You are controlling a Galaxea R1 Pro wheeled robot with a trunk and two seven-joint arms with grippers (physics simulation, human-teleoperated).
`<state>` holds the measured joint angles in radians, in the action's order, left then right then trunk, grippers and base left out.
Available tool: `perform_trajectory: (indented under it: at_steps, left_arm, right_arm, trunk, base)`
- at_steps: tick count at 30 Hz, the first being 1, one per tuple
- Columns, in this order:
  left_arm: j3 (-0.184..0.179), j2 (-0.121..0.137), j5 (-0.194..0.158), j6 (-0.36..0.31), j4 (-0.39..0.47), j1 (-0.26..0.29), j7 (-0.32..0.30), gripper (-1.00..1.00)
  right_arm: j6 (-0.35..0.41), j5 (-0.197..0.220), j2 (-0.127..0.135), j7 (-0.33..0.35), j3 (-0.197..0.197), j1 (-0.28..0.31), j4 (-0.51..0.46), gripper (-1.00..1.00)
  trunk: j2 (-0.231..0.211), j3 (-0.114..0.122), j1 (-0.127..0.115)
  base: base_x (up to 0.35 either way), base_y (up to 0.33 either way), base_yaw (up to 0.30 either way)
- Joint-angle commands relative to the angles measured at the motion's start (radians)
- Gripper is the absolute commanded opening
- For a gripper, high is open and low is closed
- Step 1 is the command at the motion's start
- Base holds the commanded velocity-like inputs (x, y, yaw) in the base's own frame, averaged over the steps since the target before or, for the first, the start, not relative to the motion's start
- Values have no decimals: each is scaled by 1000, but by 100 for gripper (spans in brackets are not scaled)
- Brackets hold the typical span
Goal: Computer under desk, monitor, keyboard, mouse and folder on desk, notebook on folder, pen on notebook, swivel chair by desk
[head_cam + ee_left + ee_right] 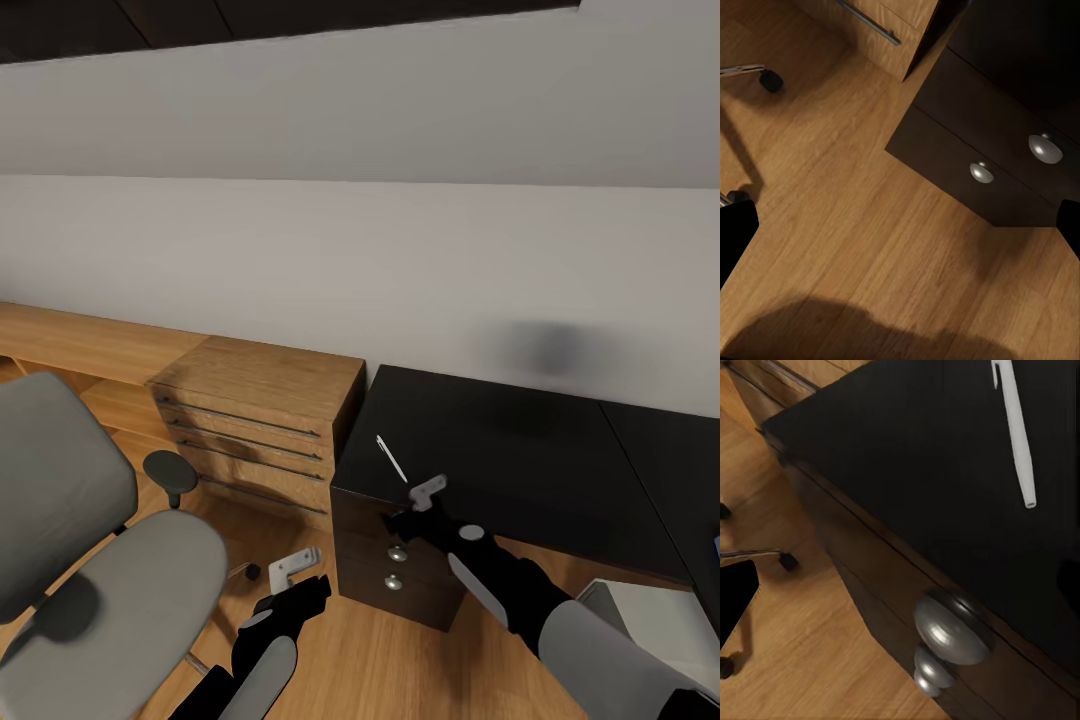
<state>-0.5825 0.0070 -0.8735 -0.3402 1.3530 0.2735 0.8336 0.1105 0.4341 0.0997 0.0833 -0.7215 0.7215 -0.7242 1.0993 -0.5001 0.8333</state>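
No legible writing or brand marks, slim white pen [391, 458] lying flat near the front left corner of the glossy black desk top [520, 450], long axis diagonal, right gripper [428, 492] just beside it, jaws spread, empty, left gripper [293, 569] spread above the light wood floor [390, 660], grey upholstered swivel chair [90, 560] alongside.

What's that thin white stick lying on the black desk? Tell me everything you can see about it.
It is the pen, a slim white stick with a smooth, plastic-like look. The right wrist view shows a small clip at one end and a narrower tip at the other. It lies flat, at a slant, on the glossy black desk near the corner by the wooden drawer unit. Nothing else touches it; the right gripper hovers close, empty.
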Motion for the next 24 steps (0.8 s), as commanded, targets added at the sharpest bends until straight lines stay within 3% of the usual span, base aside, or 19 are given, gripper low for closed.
perform_trajectory:
  at_steps: [1,7,13,24]
  left_arm:
    - [-2,1,-4,-3,1,1,7,100]
    - [-3,1,-5,-3,1,1,6,100]
    - [-3,1,-5,-3,1,1,6,100]
    - [-4,1,-4,-3,3,1,5,100]
  right_arm:
    - [-3,8,3,2,-3,1,-2,100]
    - [-81,11,14,7,27,1,-3,100]
    - [-91,13,17,8,126,1,-7,100]
    - [-93,6,15,4,137,1,-6,100]
  trunk:
    - [1,-1,0]
    - [1,-1,0]
    - [1,-1,0]
    - [1,-1,0]
  base:
    - [0,0,0]
    - [0,0,0]
    - [13,0,0]
    - [268,0,0]
